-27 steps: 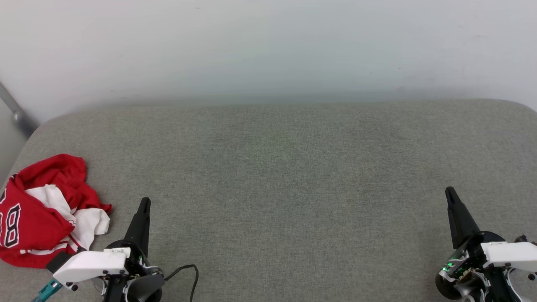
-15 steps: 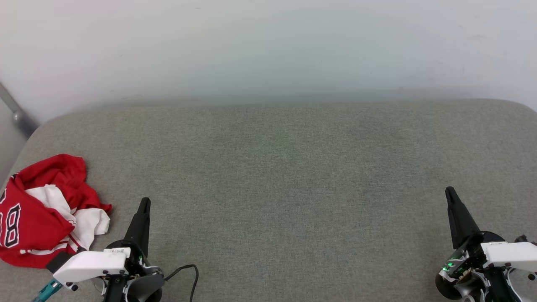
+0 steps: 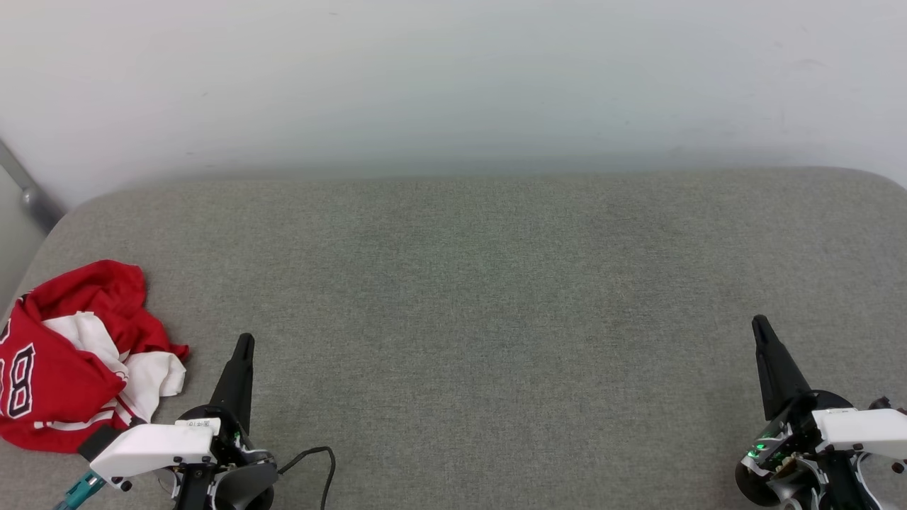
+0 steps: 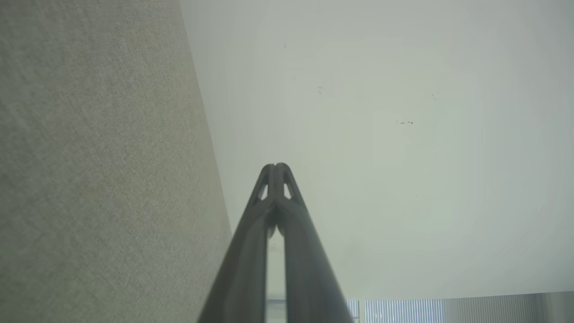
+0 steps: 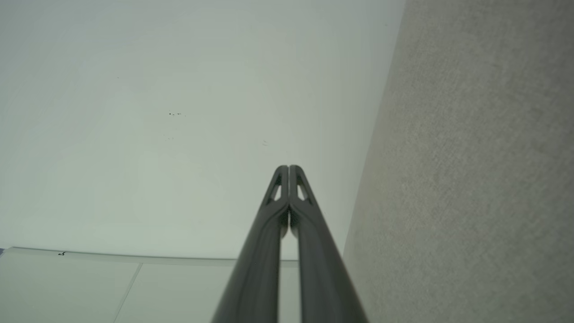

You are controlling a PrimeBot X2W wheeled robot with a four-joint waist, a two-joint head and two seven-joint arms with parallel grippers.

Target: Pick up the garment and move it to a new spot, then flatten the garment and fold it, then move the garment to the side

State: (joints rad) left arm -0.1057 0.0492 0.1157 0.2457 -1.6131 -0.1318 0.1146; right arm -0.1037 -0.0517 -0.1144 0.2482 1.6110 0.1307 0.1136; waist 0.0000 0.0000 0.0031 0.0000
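The garment (image 3: 67,368) lies crumpled at the near left of the grey padded surface (image 3: 468,283), red with white sleeve cloth and a black-and-white digit showing. My left gripper (image 3: 244,341) is shut and empty just right of the heap, apart from it, tips pointing up the head view. In the left wrist view the left gripper (image 4: 277,166) has its tips pressed together against a pale wall. My right gripper (image 3: 759,322) is shut and empty at the near right, far from the garment. The right wrist view shows the right gripper (image 5: 288,167) with tips together.
A pale wall (image 3: 453,85) rises behind the grey surface. A grey metal bar (image 3: 25,188) slants at the far left. A black cable (image 3: 315,457) loops by my left wrist. The surface's left edge runs close to the garment.
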